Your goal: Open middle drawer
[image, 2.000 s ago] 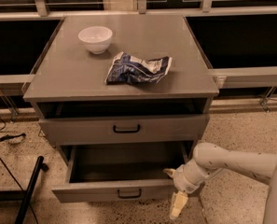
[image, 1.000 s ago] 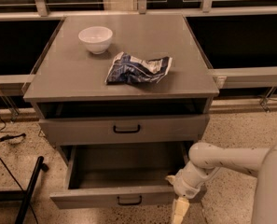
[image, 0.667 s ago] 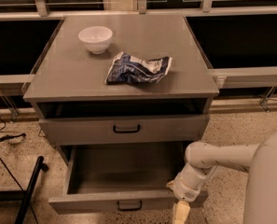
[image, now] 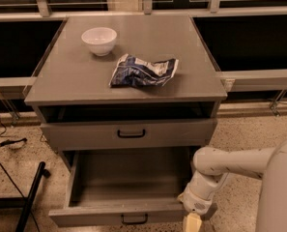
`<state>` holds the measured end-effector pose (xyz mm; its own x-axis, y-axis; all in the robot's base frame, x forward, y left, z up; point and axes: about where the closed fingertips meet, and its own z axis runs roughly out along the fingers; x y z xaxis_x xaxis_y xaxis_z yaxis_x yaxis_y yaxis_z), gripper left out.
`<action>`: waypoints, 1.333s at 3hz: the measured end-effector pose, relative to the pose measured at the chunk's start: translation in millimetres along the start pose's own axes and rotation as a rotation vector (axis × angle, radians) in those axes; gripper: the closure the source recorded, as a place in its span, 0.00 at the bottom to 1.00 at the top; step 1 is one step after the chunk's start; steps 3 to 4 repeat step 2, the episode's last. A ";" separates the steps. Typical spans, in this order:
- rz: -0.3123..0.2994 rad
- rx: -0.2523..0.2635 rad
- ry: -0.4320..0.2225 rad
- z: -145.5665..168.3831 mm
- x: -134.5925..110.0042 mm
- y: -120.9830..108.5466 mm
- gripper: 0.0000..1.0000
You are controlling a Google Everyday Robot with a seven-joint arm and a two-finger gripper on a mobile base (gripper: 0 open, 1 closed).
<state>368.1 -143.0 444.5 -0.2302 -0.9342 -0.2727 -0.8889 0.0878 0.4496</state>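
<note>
The middle drawer (image: pixel 109 215) is the grey one with a small black bar handle (image: pixel 134 220) at the bottom of the view. It stands pulled far out of the cabinet, and its inside (image: pixel 128 178) is bare. My gripper (image: pixel 192 220) is at the drawer's front right corner, low beside its front panel, at the end of my white arm (image: pixel 230 163). The drawer above (image: pixel 128 134) has a like handle, with a dark gap over its front.
On the grey cabinet top (image: pixel 70 76) stand a white bowl (image: pixel 99 39) and a crumpled blue chip bag (image: pixel 143 70). A black stand leg (image: pixel 31 192) and cables (image: pixel 3 141) lie on the floor at the left. Rails and dark windows run behind.
The middle drawer has slid further out toward the camera. My gripper and arm have moved toward the camera along its right front corner.
</note>
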 end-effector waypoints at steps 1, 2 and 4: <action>0.055 -0.029 0.004 -8.0 17.7 29.1 0.00; 0.055 -0.029 0.004 -8.0 17.7 29.1 0.00; 0.055 -0.029 0.004 -8.0 17.7 29.1 0.00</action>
